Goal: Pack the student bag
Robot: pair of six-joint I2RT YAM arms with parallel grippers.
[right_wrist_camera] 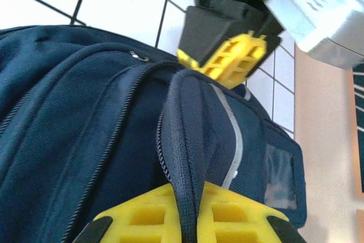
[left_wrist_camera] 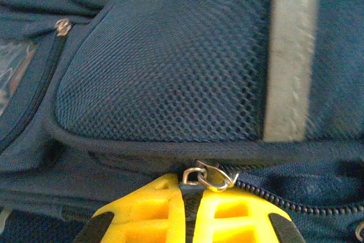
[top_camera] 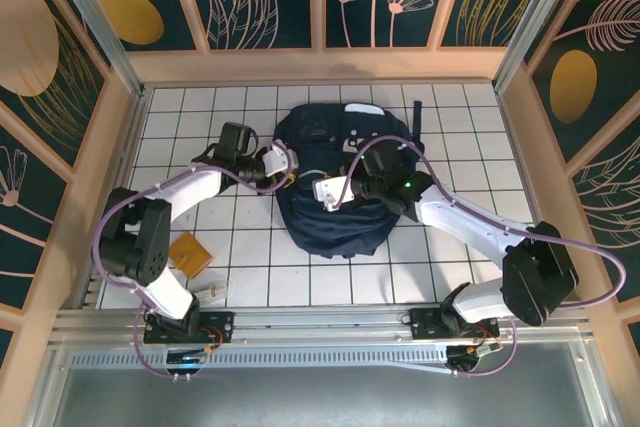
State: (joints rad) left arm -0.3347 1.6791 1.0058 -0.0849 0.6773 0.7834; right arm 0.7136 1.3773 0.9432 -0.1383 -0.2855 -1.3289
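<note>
The student bag (top_camera: pixel 330 227), dark navy, lies in the middle of the white tiled table. My left gripper (top_camera: pixel 292 169) is at the bag's left side. In the left wrist view its yellow fingers (left_wrist_camera: pixel 153 209) are shut on a metal zipper pull (left_wrist_camera: pixel 211 176) just below a mesh pocket (left_wrist_camera: pixel 170 66) with a pale stripe. My right gripper (top_camera: pixel 340 192) is over the bag's middle. Its yellow fingers (right_wrist_camera: pixel 142 214) are shut on a raised fold of bag fabric (right_wrist_camera: pixel 190 140) with zipper teeth along its edge. The left gripper (right_wrist_camera: pixel 227 64) sits just beyond that fold.
A flat orange-brown item (top_camera: pixel 190 252) lies on the tiles near the left arm. A small white object (top_camera: pixel 210 292) rests close to that arm's base. Wooden walls (top_camera: pixel 120 147) border the table on the left, back and right.
</note>
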